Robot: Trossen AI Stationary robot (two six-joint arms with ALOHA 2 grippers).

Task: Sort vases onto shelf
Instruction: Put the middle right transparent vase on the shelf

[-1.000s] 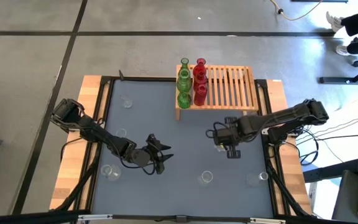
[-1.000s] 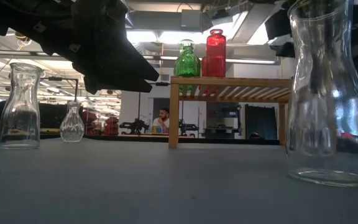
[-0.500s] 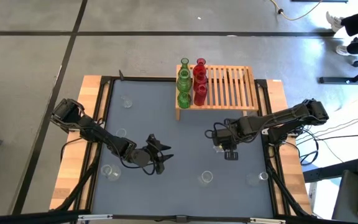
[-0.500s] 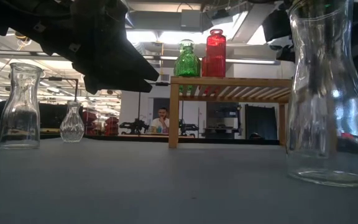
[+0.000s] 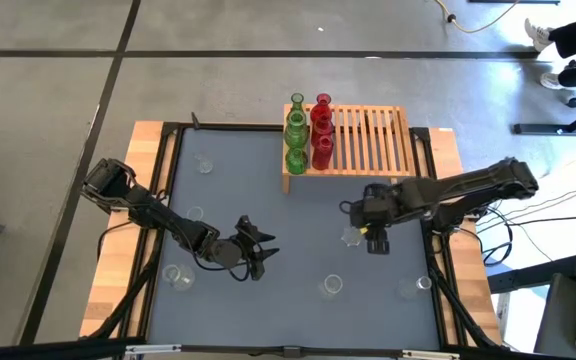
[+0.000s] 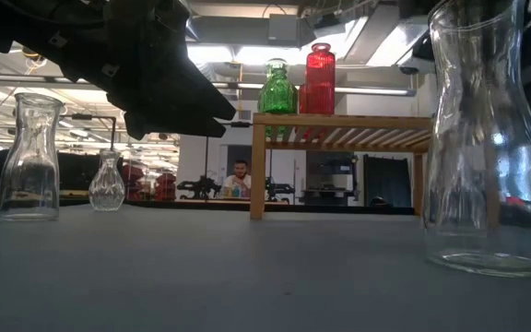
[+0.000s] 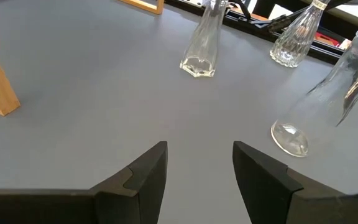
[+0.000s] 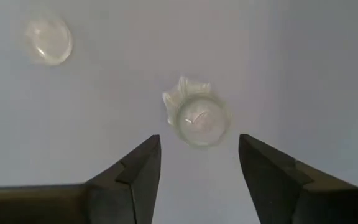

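Observation:
The shelf [image 5: 363, 140] stands at the table's far edge, with green vases [image 5: 296, 130] and red vases [image 5: 321, 130] in two rows on its left end. My right gripper [image 5: 373, 240] hangs open, pointing down, right of the table's middle. Below it a small clear vase [image 8: 197, 118] stands upright on the grey mat, between and beyond the fingers and touching neither; it also shows in the high view [image 5: 352, 236]. My left gripper [image 5: 258, 255] waits open over the near left of the mat, with nothing between its fingers [image 7: 148, 171].
More clear vases stand scattered on the mat: far left [image 5: 203, 163], left [image 5: 196, 213], near left [image 5: 176, 275], near middle [image 5: 331, 285] and near right [image 5: 408, 288]. The shelf's right part [image 5: 383, 140] is bare slats. The table's wooden rim [image 5: 118, 230] frames the mat.
My right gripper has risen and shifted a little toward the table's right edge. The small clear vase that it covered now shows standing on the mat beside it. In the low view the gripper's dark shape has risen at the top of the picture.

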